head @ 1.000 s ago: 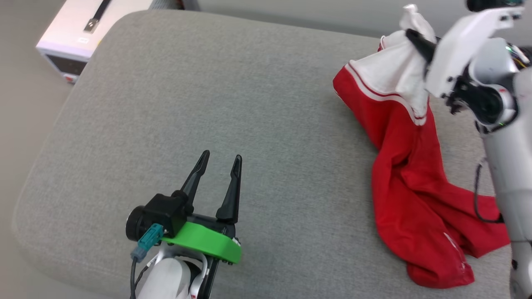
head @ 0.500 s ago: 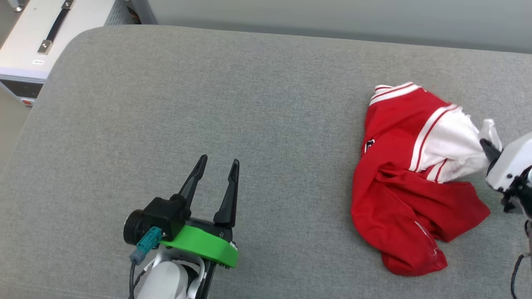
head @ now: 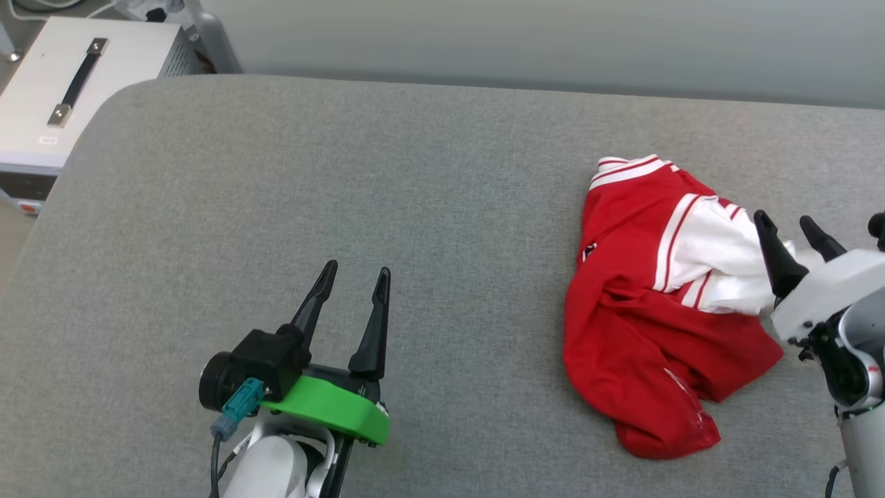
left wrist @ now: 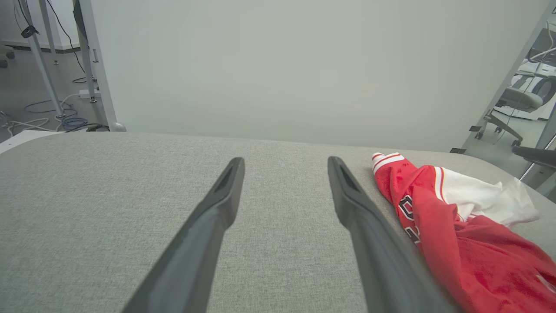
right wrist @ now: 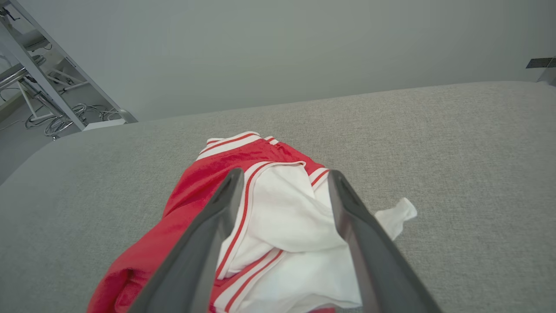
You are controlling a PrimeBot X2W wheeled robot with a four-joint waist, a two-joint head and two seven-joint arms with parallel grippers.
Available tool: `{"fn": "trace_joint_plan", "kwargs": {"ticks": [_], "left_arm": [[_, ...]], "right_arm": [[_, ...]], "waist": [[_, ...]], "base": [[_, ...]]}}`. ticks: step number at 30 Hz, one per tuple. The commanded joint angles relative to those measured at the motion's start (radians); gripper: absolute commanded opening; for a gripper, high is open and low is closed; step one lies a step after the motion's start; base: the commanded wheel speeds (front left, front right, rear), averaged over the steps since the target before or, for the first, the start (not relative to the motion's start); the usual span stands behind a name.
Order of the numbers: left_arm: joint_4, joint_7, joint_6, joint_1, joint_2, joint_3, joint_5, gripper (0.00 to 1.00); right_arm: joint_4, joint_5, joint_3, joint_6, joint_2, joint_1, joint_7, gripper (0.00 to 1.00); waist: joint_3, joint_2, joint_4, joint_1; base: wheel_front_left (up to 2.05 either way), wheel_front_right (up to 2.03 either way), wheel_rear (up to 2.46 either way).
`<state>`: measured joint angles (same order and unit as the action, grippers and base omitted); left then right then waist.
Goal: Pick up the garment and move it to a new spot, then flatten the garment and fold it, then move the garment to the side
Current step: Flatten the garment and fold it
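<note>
The garment (head: 643,325) lies crumpled on the right part of the grey cushion (head: 346,194), red body toward me and a white sleeve (head: 712,263) with striped trim on top. Part of its black print shows on a fold (left wrist: 407,208). My right gripper (head: 784,220) is open, its fingers straddling the white sleeve (right wrist: 286,217) just above it without pinching it. My left gripper (head: 357,268) is open and empty over bare cushion at the lower left, well to the left of the garment (left wrist: 456,243).
A white case with a black handle (head: 76,90) stands off the cushion's far left corner. A pale wall runs behind the cushion. Metal frame legs and cables (left wrist: 87,87) and an office chair (left wrist: 517,100) are beyond it.
My right gripper came down with the garment, laid it on the cushion and opened, letting go of the white sleeve. The head camera has shifted. The left gripper stays as it was.
</note>
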<state>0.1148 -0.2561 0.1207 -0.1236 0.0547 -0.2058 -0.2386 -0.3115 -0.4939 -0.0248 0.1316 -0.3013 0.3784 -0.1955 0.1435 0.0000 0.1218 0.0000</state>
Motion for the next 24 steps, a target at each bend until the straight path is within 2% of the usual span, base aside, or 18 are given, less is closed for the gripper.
{"fn": "trace_joint_plan", "kwargs": {"ticks": [1,5,11,17,24], "left_arm": [[-0.005,-0.006,0.007,0.010,-0.005,0.004,0.004,1.00],[-0.009,-0.006,0.008,0.022,-0.005,-0.002,0.001,1.00],[-0.015,-0.006,0.009,0.050,-0.005,-0.018,-0.003,1.00],[-0.011,-0.006,0.009,0.061,-0.005,-0.036,-0.002,1.00],[0.010,-0.002,0.010,0.000,-0.005,-0.077,-0.032,1.00]], "right_arm": [[0.021,-0.009,0.013,-0.001,-0.007,-0.031,0.030,1.00],[0.082,0.017,0.036,-0.001,-0.004,-0.108,0.118,1.00],[0.177,0.077,0.016,-0.001,0.075,-0.250,0.237,1.00],[0.233,0.115,-0.002,-0.001,0.146,-0.315,0.260,1.00],[0.281,0.146,-0.039,-0.001,0.170,-0.339,0.232,1.00]], "waist": [[-0.026,0.0000,-0.021,0.0000],[-0.052,0.0000,-0.032,0.0000],[-0.079,0.0000,-0.045,0.0000],[-0.082,0.0000,-0.063,0.0000],[-0.053,0.0000,-0.085,0.0000]], "base": [[0.00,0.00,0.00],[0.00,0.00,0.00],[0.00,0.00,0.00],[0.00,0.00,0.00],[0.00,0.00,0.00]]}}
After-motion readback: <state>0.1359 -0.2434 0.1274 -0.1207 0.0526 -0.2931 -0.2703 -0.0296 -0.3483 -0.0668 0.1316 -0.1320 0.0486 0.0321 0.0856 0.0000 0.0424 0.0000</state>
